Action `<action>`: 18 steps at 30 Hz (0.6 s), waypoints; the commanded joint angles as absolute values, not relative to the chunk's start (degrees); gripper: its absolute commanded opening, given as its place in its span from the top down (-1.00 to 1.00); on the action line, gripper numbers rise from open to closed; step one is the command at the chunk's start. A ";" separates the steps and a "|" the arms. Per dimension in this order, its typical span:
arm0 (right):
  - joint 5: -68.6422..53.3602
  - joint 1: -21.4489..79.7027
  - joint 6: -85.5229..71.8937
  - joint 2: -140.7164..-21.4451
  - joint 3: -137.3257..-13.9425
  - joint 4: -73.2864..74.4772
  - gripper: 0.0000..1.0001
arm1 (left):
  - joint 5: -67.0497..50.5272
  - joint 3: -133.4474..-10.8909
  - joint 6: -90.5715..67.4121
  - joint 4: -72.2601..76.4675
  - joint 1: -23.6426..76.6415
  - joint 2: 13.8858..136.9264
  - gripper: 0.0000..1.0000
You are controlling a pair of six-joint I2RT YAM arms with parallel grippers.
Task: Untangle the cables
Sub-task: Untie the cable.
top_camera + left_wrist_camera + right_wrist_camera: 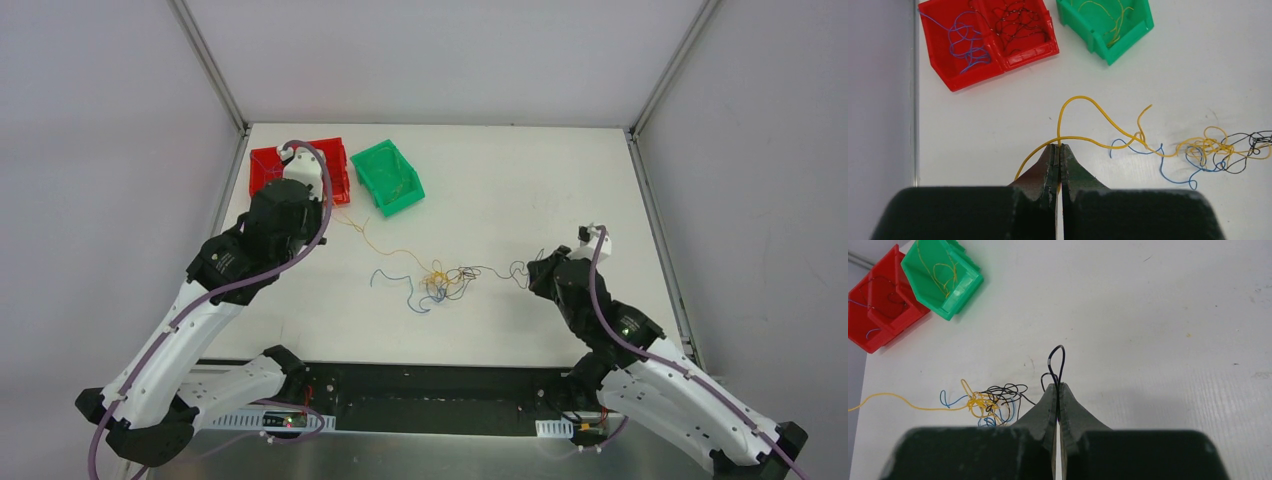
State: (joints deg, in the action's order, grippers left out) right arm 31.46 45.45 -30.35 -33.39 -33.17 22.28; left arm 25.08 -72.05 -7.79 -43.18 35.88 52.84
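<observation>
The cables lie as a small tangled clump (445, 283) of yellow, blue and dark strands at the middle of the table, also seen in the left wrist view (1218, 147) and the right wrist view (990, 402). A yellow cable (1098, 112) loops out of the clump to the left. My left gripper (1059, 146) is shut on it, just in front of the red bins (330, 210). A dark cable (1056, 357) leads out to the right. My right gripper (1058, 385) is shut on its loop, at the right of the clump (533, 275).
Two red bins (963, 82) stand at the back left, one holding blue wire, the other dark wire. A green bin (1125, 42) beside them holds yellow wire. Both show in the top view: the red bins (262, 170) and the green bin (400, 200). White walls enclose the table.
</observation>
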 commanded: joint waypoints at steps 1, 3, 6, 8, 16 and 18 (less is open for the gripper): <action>34.82 45.11 -33.36 -32.17 -33.31 26.26 1.00 | 29.50 -72.54 -5.62 -43.24 35.29 52.70 1.00; 36.51 45.17 -33.94 -32.49 -33.77 27.51 1.00 | 32.64 -72.79 -4.82 -43.59 35.29 53.05 1.00; 41.47 44.76 -35.26 -33.70 -36.12 32.29 1.00 | 39.55 -73.66 -2.80 -44.35 35.08 53.27 1.00; 43.70 44.66 -36.78 -34.04 -37.46 35.18 1.00 | 41.27 -73.83 -2.31 -44.25 34.84 52.90 1.00; 52.00 44.65 -49.65 -30.88 -38.16 47.27 1.00 | 41.69 -71.29 -5.03 -43.86 34.72 53.09 1.00; 53.45 44.66 -52.58 -30.30 -38.79 50.17 1.00 | 38.79 -70.22 -7.52 -43.59 34.68 52.49 1.00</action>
State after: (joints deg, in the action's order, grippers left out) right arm 46.17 44.86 -42.96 -31.81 -35.38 40.99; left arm 39.31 -71.79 -4.60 -43.57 35.16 53.23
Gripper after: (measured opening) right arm 0.010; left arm 0.009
